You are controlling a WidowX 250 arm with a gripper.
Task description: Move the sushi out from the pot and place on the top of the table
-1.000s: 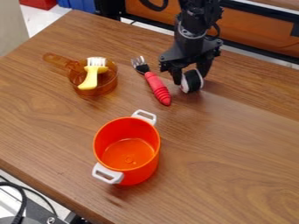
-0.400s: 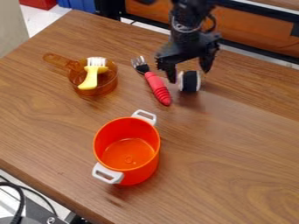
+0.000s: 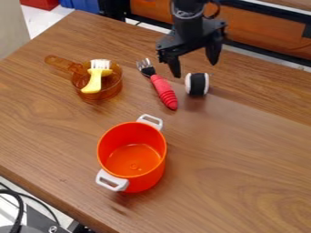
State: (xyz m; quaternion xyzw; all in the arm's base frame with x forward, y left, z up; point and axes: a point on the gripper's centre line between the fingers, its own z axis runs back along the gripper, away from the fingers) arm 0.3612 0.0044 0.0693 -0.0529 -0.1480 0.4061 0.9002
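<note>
- camera view, looking down at a slant: a brown wood-grain table (image 3: 243,141) with a smooth surface.
- the black two-finger gripper (image 3: 195,69) hangs at the upper part of the view, its fingers spread apart, with nothing between them.
- the toy sushi (image 3: 197,84), a short, rounded roll with a wide black band and white ends, lies on its side on the tabletop, just below the gripper and apart from it.
- just left of the sushi, a toddler fork (image 3: 164,92) lies at a diagonal: shiny metal tines, black neck, chunky red handle with ridges toward its tapered end.
- farther left, a round, see-through amber saucepan (image 3: 113,92) with a straight handle pointing to the upper left; a yellow-handled brush (image 3: 93,84) with white bristles rests in it.
- nearer the camera, a deep, smooth orange pot (image 3: 147,181), round-mouthed and upright, with two looped white handles on opposite sides.
- behind the table, a flat orange panel (image 3: 267,34); at the lower left, thin black cables (image 3: 24,214).
</note>
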